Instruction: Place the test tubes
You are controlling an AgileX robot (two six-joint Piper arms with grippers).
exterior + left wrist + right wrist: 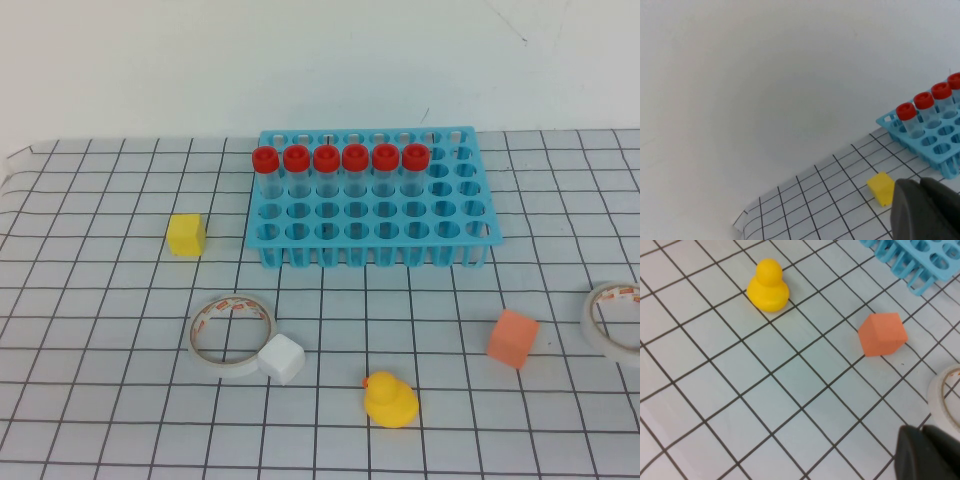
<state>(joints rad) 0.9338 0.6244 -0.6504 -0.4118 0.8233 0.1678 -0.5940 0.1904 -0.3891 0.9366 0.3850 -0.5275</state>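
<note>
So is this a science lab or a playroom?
Probably a robot practice table made to look like a lab: a blue rack holds six red-capped test tubes, on a gridded mat with a toy duck. The left hand hangs shut near the yellow cube, the right hand shut by the orange cube.

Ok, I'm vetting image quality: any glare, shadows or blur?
High view: even light, faint shadows, no glare. Left wrist view: shut left end effector, near the yellow cube, is blurred. Right wrist view: shut right end effector likewise, by the tape roll.
</note>
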